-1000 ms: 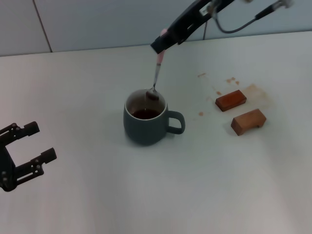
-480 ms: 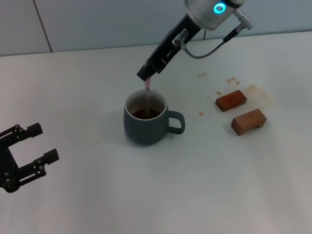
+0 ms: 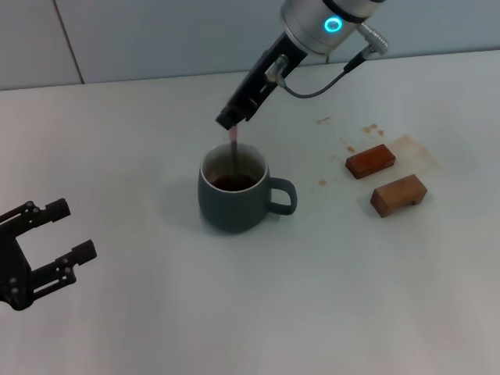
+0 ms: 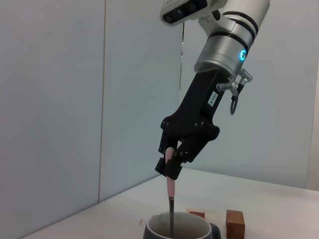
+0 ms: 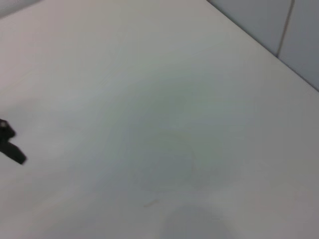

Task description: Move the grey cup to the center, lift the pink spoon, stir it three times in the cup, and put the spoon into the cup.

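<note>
The grey cup stands near the table's middle, handle to the right, with dark liquid inside. It also shows in the left wrist view. My right gripper is above the cup's far rim, shut on the pink spoon by its handle. The spoon hangs nearly upright with its metal bowl hidden down in the cup; the left wrist view shows the spoon entering the cup. My left gripper is open and empty at the table's near left.
Two brown wooden blocks lie to the right of the cup, with brown stains on the white table around them. A grey wall runs along the back.
My right gripper has moved left and down over the cup. The spoon's bowl, which was at the rim, now sits inside the cup. The left arm has barely moved.
</note>
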Controlling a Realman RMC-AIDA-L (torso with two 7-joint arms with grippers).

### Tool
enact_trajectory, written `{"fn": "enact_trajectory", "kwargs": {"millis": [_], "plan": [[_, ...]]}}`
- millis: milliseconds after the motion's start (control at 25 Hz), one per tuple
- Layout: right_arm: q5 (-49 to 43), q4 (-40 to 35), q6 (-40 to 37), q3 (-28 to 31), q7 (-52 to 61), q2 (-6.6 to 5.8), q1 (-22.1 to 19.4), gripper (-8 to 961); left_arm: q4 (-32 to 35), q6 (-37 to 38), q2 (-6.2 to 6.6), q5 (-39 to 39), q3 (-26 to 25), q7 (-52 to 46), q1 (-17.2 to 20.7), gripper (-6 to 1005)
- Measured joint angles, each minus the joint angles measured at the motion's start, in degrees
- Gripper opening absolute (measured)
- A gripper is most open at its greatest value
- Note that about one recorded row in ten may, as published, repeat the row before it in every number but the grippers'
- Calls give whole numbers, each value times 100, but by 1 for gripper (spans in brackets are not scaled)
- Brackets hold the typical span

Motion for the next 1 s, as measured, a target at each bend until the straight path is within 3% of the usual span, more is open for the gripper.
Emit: {"fn": "enact_trajectory", "kwargs": {"millis": [360,560,760,1000], "plan": [[-175,-149,-535,119,92,-4,74,188,0,0,-8,-17,0,11,48,715],[147,-172,-391,145,71,-5,28,192,0,15,-6,-21,0,15,48,715],[-137,-157,-73,94,140,-3,30,196,0,42,-3,-21,-9,24,47,715],[-376,-226,-405,81,208,4,120,200,0,58,1,-21,-36,19,73,715]]}}
